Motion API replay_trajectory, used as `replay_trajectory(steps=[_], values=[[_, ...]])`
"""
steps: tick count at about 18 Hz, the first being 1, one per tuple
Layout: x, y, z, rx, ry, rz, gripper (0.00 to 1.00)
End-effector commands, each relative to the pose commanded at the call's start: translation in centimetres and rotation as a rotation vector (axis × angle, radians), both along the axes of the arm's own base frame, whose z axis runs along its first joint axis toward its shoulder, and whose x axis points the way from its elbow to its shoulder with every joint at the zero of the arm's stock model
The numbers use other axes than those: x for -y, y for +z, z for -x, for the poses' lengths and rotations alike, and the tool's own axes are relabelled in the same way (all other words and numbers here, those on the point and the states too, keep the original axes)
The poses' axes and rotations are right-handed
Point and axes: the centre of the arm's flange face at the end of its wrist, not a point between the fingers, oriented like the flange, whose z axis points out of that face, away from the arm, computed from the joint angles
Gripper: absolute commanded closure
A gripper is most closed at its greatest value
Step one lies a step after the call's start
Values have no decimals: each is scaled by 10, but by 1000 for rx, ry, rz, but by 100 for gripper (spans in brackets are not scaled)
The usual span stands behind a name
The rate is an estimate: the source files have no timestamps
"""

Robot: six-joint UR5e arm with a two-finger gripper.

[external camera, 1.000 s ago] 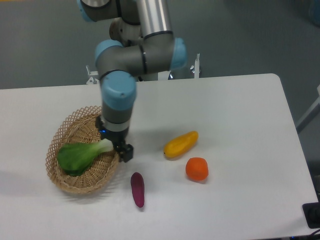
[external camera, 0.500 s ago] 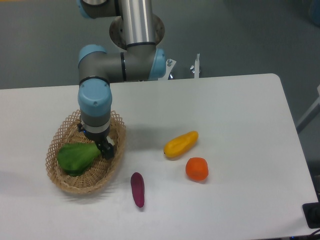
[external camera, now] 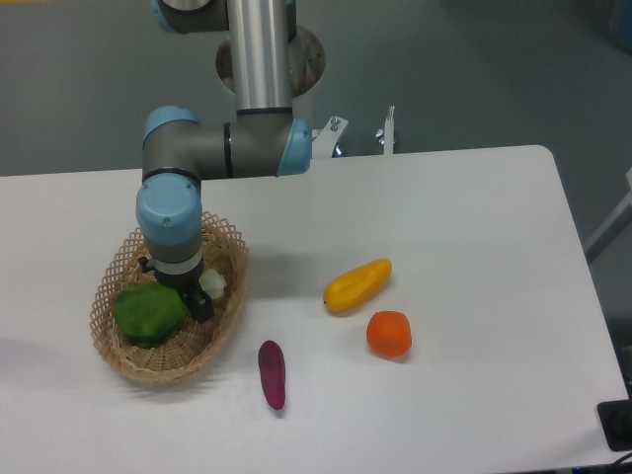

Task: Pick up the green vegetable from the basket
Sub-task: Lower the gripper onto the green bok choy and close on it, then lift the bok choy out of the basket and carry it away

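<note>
The green vegetable [external camera: 146,314] lies in the oval tan wicker basket [external camera: 118,265] at the table's left. Its dark leaves point left and its white stalk end [external camera: 212,284] points right. My gripper [external camera: 195,296] hangs straight down inside the basket, low over the stalk, between the leaves and the white end. One dark finger [external camera: 202,307] shows in front of the stalk; the other is hidden behind the wrist. The jaws look open, and the vegetable rests on the basket floor.
A purple eggplant piece [external camera: 272,373] lies on the white table just right of the basket. A yellow oblong vegetable [external camera: 357,283] and an orange fruit [external camera: 389,333] lie mid-table. The table's back edge is near the basket.
My gripper has moved left from the basket's right rim to over the vegetable's stalk and has come lower. The vegetable has stayed in place.
</note>
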Motion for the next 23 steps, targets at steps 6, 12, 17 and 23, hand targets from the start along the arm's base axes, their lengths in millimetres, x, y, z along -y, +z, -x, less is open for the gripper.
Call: replay_trajectory(steps=[6, 12, 17, 23], values=[[-2, 0, -4, -3, -8, 0, 60], [1, 20, -4, -9, -6, -18, 83], [3, 41, 6, -21, 14, -49, 83], [22, 74, 65, -49, 112, -83, 82]])
